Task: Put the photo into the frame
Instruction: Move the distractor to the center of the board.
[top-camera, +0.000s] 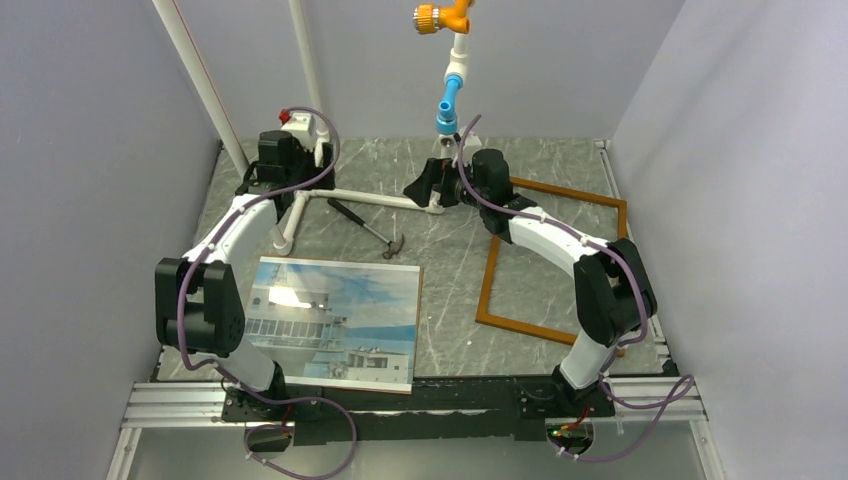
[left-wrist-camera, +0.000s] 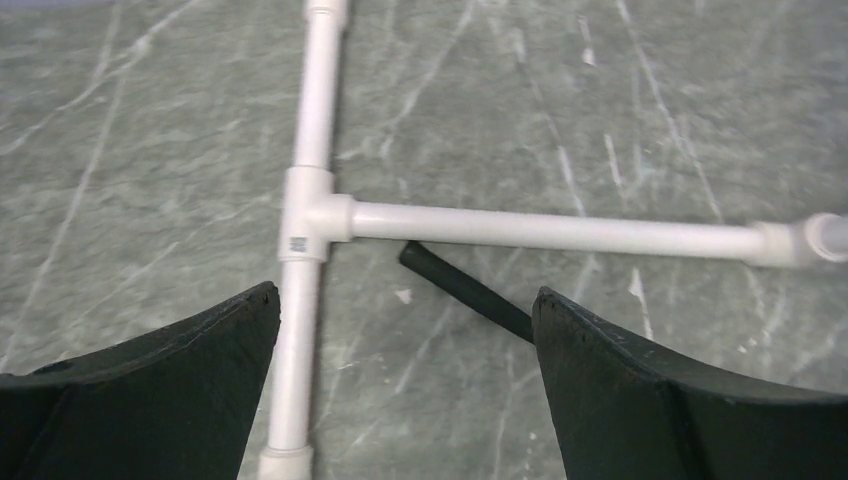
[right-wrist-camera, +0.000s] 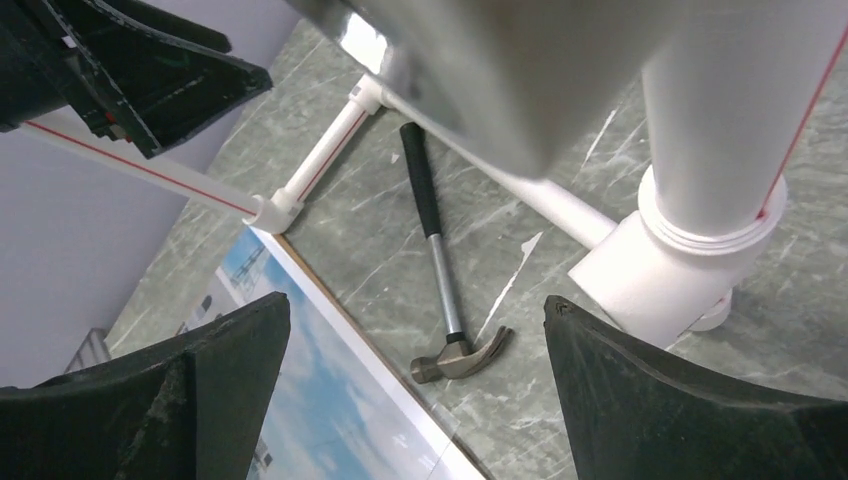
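Seen from above, the photo (top-camera: 335, 320) lies face up on the counter (top-camera: 450, 270) just beside the left arm's base. It is well apart from the frame (top-camera: 487, 282), which lies flat on the right with the right arm reaching over it. A hammer (top-camera: 370, 228) lies beyond the photo, near a white pipe stand (top-camera: 350, 198).

In the left wrist view, the left gripper (left-wrist-camera: 405, 310) is spread wide and holds nothing, above the pipe's tee joint.

In the right wrist view, the right gripper (right-wrist-camera: 410, 305) is wide apart and empty above the hammer, with a corner of the photo beside it.
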